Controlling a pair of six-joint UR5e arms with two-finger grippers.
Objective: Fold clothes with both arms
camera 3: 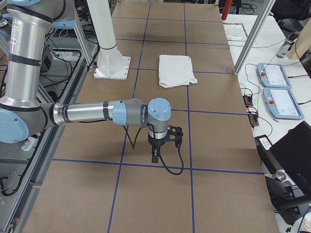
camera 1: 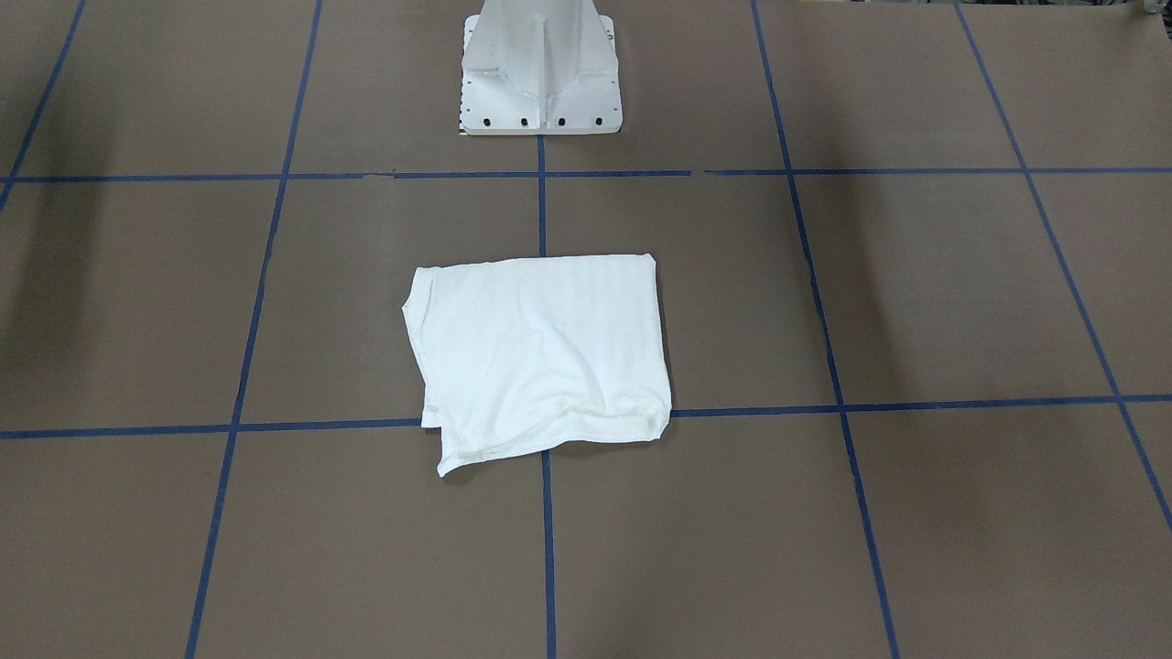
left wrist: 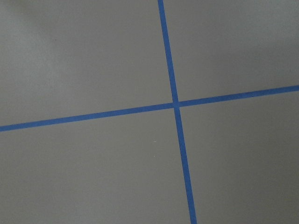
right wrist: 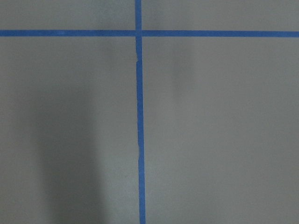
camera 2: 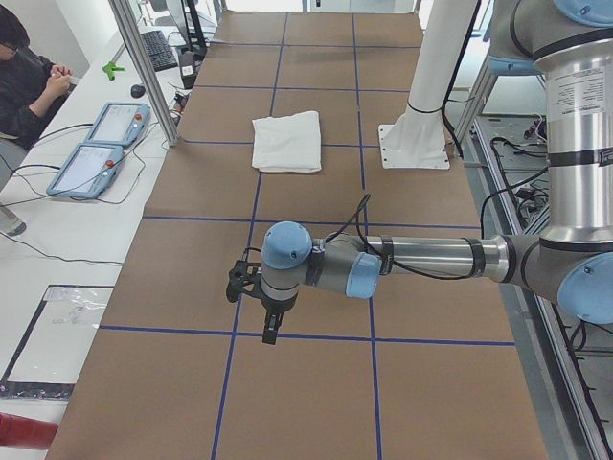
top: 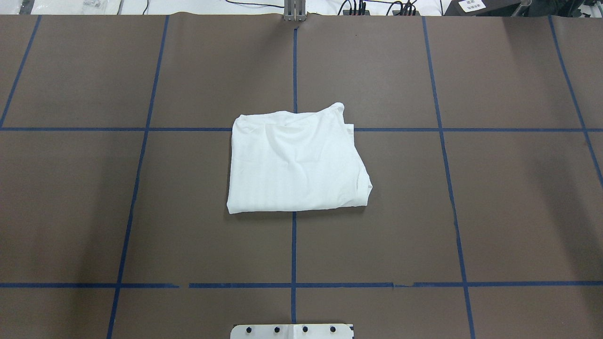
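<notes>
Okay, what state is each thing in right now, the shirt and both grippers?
T-shirt: folded into a rough rectangle, lying on the table, untouched.
Left gripper: pointing down over the table, away from the T-shirt; open or shut unclear.
Right gripper: likewise pointing down, away from the T-shirt; open or shut unclear.

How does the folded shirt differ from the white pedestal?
The shirt lies flat, soft and wrinkled, folded into a rough rectangle; the pedestal stands upright and rigid, bolted at its base. The shirt sits mid-table over blue tape lines; the pedestal sits nearer the robot's edge. Both are white.
</notes>
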